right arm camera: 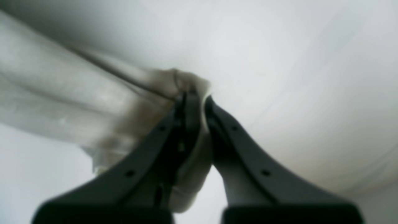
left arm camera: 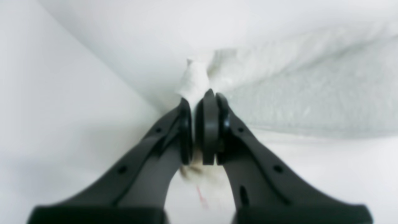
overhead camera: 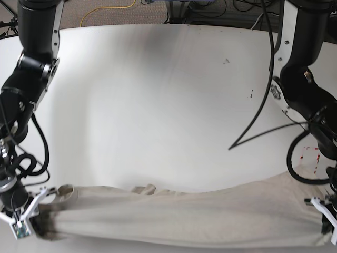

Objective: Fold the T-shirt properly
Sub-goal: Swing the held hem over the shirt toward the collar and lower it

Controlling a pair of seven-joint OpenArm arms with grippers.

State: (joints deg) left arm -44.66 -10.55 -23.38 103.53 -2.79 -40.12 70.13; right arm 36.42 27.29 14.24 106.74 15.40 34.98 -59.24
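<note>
While both pairs of black fingers pinch bunched cloth, left [left arm camera: 202,124] and right [right arm camera: 199,107], the soft beige shirt [overhead camera: 184,216] stretches as a creased band between them along the smooth white table's [overhead camera: 158,105] near edge

T-shirt [overhead camera: 184,219] | beige, plain | stretched sideways as a band | near table edge

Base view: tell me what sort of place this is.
Probably a robotics lab or test bench: a bare white table, two black robot arms holding a T-shirt stretched between them, and loose cables on the floor behind.
</note>
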